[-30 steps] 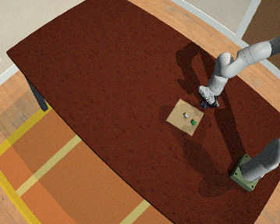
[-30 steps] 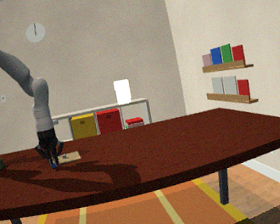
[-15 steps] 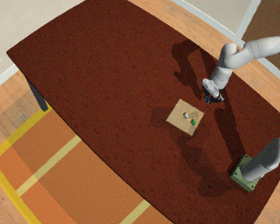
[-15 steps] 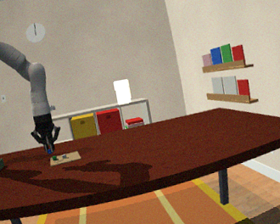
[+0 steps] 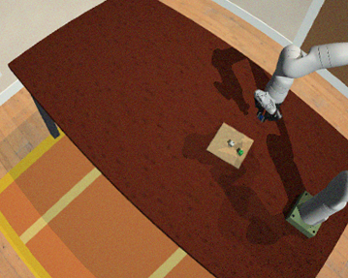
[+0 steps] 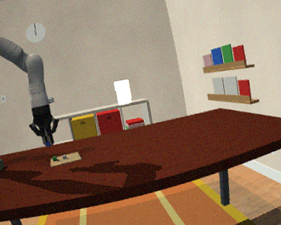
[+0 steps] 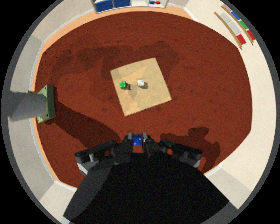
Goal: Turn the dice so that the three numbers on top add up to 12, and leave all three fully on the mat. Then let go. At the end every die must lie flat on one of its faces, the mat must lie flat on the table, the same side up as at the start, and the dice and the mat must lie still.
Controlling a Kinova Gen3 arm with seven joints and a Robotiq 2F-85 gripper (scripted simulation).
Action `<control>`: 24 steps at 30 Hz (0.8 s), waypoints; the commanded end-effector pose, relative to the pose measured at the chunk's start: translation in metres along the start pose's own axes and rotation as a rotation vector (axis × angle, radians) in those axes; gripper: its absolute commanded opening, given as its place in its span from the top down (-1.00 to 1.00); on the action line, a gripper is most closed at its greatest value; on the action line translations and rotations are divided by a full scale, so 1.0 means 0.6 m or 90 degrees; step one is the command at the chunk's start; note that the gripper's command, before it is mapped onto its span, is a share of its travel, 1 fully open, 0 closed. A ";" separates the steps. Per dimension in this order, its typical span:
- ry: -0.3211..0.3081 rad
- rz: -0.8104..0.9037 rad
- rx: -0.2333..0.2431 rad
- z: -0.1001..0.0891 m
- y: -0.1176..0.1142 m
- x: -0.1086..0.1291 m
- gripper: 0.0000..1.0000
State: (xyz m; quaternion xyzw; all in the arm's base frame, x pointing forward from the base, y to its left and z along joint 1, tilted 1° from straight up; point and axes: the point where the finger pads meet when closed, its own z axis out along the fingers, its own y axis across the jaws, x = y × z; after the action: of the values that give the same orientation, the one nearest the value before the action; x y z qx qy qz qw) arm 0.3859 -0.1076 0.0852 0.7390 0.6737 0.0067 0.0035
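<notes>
Blue die [image 7: 136, 138] pinched in my hand [image 7: 136, 141], lifted above the dark surface [image 5: 131, 77]. In my wrist view the tan mat [image 7: 156, 75] lies at twelve o'clock, carrying the green die [image 7: 124, 86] and white die [image 7: 143, 83]; I judge the carry runs that way.

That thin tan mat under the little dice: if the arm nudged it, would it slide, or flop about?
The mat looks thin and lies flat on the smooth table, so a sideways nudge would probably slide it. It likely carries the green die and white die along, perhaps toppling them. Lifted by one edge, it might bend; its stiffness cannot be judged.
</notes>
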 end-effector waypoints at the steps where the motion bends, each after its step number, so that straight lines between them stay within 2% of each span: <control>1: -0.001 0.001 -0.002 -0.002 0.001 -0.001 0.78; 15: -0.001 0.012 -0.001 -0.001 0.002 0.003 0.78; 24: -0.001 0.059 0.003 0.001 0.005 0.022 0.78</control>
State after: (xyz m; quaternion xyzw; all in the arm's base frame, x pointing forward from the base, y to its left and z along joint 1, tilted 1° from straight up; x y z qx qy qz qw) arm 0.3880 -0.1001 0.0842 0.7689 0.6393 0.0051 0.0012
